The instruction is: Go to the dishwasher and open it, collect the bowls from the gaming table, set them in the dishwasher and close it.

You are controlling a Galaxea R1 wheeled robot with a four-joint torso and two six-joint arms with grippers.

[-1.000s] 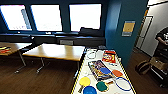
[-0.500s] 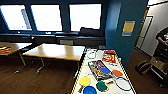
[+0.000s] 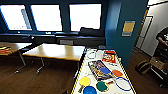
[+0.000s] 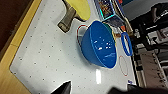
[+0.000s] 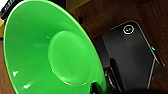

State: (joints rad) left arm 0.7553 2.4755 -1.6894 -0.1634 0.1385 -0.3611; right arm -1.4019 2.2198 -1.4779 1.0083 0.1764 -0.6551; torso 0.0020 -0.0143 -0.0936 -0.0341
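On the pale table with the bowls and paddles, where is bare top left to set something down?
Bare top lies beside the blue bowl toward the table's yellow edge, below the yellow paddle as the left wrist view shows it. In the head view, the stretch from the game box through the paddles to the blue ring is crowded.

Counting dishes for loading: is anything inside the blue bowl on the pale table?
The round blue plastic bowl looks empty, just glossy highlights inside. What lies beneath it on the speckled whitish table is covered.
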